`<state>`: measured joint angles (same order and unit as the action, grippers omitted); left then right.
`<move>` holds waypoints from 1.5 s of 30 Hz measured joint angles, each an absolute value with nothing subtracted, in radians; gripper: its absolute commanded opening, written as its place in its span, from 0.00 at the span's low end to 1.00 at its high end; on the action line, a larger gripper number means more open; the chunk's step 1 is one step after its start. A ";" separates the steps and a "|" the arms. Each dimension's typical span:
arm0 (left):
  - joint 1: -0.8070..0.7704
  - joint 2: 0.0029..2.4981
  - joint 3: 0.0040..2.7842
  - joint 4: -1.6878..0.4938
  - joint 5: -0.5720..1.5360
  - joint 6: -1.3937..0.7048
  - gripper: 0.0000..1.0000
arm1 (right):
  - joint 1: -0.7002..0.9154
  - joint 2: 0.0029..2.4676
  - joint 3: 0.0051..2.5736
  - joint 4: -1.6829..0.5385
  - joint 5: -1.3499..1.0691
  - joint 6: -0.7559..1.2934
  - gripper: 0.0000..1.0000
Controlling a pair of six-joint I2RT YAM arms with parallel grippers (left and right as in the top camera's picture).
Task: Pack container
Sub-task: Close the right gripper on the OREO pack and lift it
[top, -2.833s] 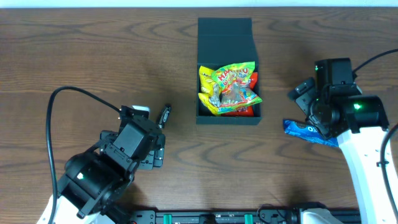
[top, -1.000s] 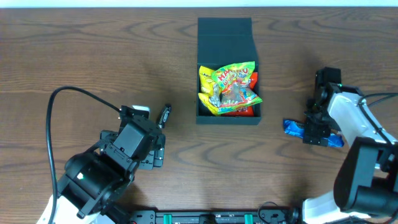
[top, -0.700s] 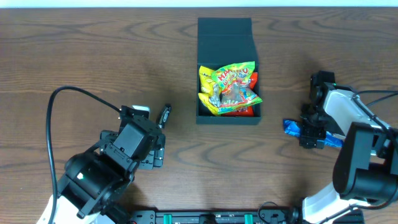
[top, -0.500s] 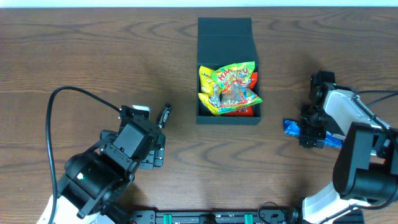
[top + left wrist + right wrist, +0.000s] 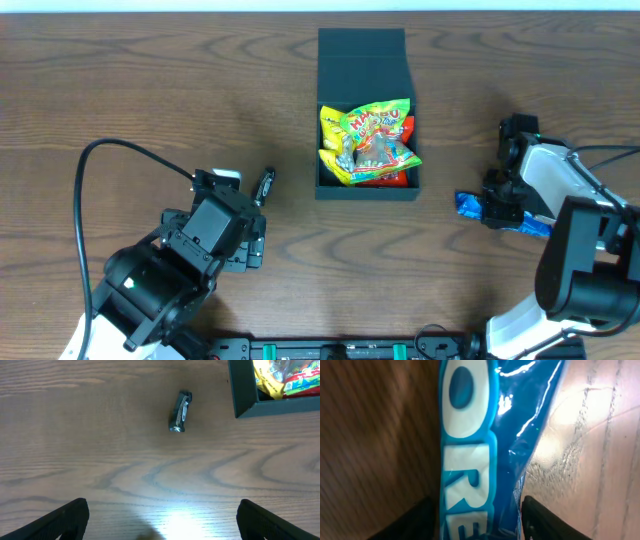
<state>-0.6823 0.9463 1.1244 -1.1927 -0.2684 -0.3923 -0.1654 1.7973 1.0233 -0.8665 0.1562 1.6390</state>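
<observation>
Right pincer: half closed, pinching blue packet; one finger against each long edge. Packet flat on worktop.
Left pincer: spread wide, holds nothing, touches nothing. Small dark wrapper lies ahead of it, well apart.
Container: lid open, ahead and right of left pincer, well apart from right pincer. Holds yellow-green snack bag.
Hard to see: right fingertips cut off at wrist view's lower edge; packet print reads only "ORE"; red packet under the bag mostly hidden.
</observation>
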 measured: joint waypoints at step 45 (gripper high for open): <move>-0.682 0.946 1.124 -1.193 -0.268 -0.393 0.95 | -0.165 1.745 1.024 -0.867 0.155 1.554 0.02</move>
